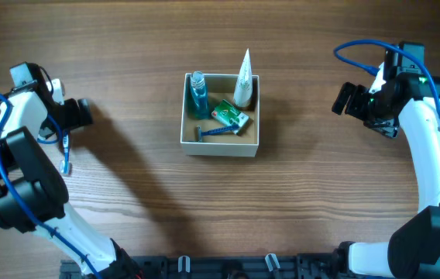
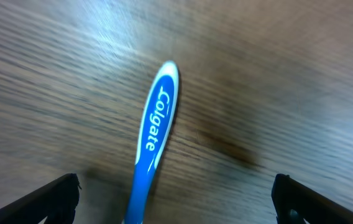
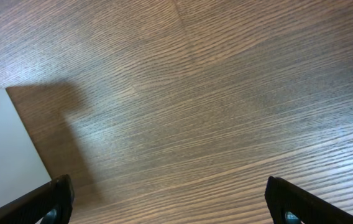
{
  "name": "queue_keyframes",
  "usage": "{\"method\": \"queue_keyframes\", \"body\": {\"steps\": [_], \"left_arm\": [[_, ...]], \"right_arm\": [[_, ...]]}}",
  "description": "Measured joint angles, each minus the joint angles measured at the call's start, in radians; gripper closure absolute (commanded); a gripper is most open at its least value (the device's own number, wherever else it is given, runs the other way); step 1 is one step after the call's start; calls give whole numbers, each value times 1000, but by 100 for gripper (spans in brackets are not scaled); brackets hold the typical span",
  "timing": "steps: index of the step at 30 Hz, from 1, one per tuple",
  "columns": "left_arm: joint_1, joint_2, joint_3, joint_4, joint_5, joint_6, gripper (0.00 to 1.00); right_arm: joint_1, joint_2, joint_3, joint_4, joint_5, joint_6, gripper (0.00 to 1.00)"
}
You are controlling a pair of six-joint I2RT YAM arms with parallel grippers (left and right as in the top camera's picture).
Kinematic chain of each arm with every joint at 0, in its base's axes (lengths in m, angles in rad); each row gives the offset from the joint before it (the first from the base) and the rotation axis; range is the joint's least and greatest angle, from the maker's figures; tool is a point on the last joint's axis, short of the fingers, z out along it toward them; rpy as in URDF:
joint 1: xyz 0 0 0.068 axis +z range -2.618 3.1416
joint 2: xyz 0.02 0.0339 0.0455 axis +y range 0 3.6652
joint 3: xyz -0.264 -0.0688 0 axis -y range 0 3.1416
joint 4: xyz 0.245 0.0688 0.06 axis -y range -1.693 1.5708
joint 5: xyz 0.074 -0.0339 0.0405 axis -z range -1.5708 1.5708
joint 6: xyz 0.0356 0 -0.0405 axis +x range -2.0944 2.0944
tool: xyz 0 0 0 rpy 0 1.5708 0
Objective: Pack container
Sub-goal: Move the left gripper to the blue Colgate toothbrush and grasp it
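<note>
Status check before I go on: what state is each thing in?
container: open-topped, partly packed
bottle: inside container
white tube: inside container, tip past rim
green packet: inside container
toothbrush: flat on table, unheld
left hand: open, over toothbrush
right hand: open, empty

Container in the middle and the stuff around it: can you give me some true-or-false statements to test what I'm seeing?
1. The container holds several items. True: a blue bottle, a white tube and a green packet are among them.
2. A blue toothbrush lies outside the container, on the table. True.
3. The left pincer grips the toothbrush. False: it is open, and the brush lies loose on the table.
4. The right pincer is shut. False: it is open, over bare wood.
</note>
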Motion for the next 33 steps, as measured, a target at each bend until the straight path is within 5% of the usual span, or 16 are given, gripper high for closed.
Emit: {"method": "queue_keyframes", "body": {"steps": [9,12,23,33], "left_arm": [[0,17,5,3,-13,10,10],[0,18,7,-3,-13,14,30],[0,19,14,-47,-16,17,79],[0,19,15,-54,-16,17,89]], "right_arm": [[0,0,0,-6,0,0,0],[0,0,0,-9,0,-3,0],[0,0,0,-18,0,-3,0],[0,0,0,-24,0,-3,0]]}}
